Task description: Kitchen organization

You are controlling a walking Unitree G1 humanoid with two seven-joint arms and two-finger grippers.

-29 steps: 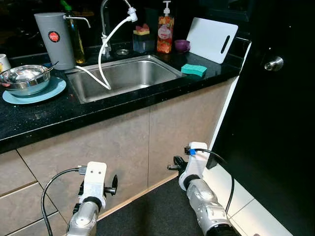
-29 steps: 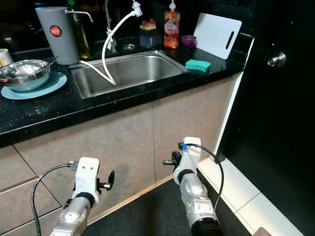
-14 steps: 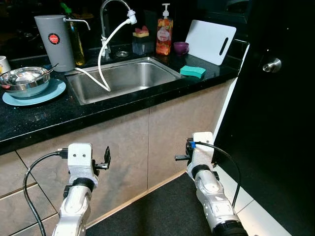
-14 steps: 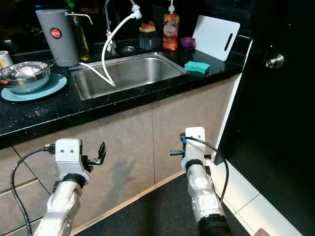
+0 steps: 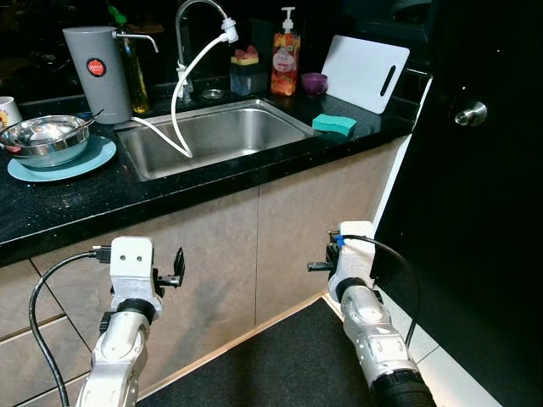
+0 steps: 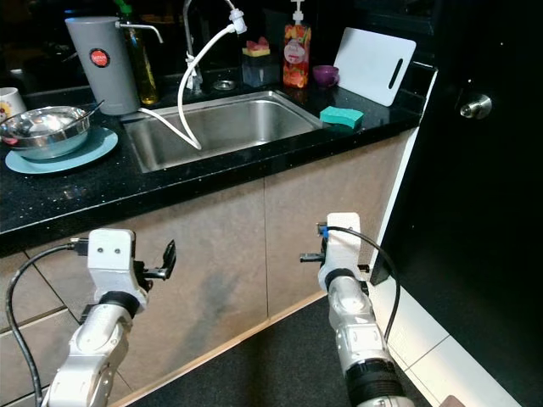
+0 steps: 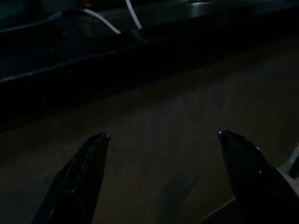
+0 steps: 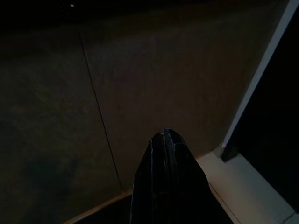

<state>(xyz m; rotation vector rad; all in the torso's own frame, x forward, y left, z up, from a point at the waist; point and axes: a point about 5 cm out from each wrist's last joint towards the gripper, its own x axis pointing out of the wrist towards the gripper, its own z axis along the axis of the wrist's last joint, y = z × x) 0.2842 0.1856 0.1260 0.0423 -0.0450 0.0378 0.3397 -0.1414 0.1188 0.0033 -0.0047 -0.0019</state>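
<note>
Bowl: a shiny bowl sat on a blue plate, up on the counter.
Left claw: fingers spread wide, a little below the bowl, near the cupboard.
Sink: in the middle.
Right claw: fingers pressed together, low by the cupboard.

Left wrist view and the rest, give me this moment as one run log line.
left tool: open, empty, facing cabinet front | right tool: shut, empty, low by cabinet | steel bowl on blue plate | sponge beside sink

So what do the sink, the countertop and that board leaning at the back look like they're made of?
Sink: brushed stainless steel, dull grey sheen. Countertop: polished black stone, probably granite, with pale flecks. Cutting board: likely white plastic, smooth and matte.
</note>
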